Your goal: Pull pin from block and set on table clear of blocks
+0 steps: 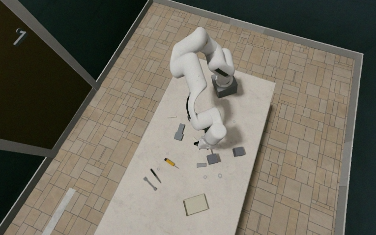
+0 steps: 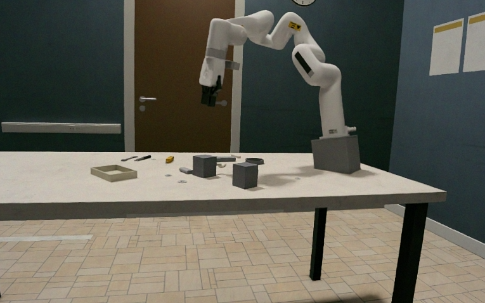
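A dark grey block (image 1: 213, 159) (image 2: 204, 165) stands near the middle of the table. A short light grey pin (image 1: 201, 164) (image 2: 185, 170) sticks out sideways from its right face, low over the table top. A second dark grey block (image 1: 238, 151) (image 2: 245, 175) stands to its right. My gripper (image 1: 196, 143) (image 2: 208, 101) hangs high above the table, roughly over the pin's block and a little behind it. Its fingers point down, stand partly apart and hold nothing.
A shallow beige tray (image 1: 195, 204) (image 2: 113, 172) lies to the left. A yellow screwdriver (image 1: 169, 162) (image 2: 169, 159), a pen (image 1: 155, 175) and a wrench (image 1: 149, 183) lie at the far side. A flat grey piece (image 1: 180, 132), a dark ring (image 2: 254, 161) and washers (image 1: 219, 175) lie nearby. The robot base (image 2: 335, 153) stands at the right.
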Controlling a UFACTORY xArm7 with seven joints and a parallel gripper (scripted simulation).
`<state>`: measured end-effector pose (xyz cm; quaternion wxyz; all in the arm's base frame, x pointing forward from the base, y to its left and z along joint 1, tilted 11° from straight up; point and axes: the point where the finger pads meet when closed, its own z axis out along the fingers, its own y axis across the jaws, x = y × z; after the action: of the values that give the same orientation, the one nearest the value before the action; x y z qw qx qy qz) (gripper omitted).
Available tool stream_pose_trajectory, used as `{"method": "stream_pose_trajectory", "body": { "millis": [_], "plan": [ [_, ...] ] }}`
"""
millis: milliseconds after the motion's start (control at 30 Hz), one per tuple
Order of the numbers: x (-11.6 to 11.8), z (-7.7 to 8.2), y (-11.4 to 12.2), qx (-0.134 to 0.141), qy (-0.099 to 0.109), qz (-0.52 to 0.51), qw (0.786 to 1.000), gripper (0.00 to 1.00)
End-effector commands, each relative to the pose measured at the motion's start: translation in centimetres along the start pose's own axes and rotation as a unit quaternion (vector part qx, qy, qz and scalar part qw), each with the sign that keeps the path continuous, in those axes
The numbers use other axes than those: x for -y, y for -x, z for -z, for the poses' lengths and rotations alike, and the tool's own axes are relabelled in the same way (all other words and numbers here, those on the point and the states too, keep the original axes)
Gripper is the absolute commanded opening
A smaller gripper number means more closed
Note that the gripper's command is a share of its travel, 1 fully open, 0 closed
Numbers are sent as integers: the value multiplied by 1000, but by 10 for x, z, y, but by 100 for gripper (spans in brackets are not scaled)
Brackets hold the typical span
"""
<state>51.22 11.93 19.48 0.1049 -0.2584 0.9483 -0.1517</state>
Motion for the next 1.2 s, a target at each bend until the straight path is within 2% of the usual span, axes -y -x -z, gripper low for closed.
{"method": "stream_pose_trajectory", "body": {
  "millis": [0, 100, 167, 200, 1167],
  "plan": [
    [1, 8, 0, 2, -2, -4, 1000, 45],
    [3, 20, -3, 0, -3, -11, 1000, 45],
    [3, 22, -4, 0, -3, -12, 1000, 45],
    [4, 38, -12, -7, 2, -25, 1000, 45],
    [4, 38, -11, -6, 2, -24, 1000, 45]
  ]
}}
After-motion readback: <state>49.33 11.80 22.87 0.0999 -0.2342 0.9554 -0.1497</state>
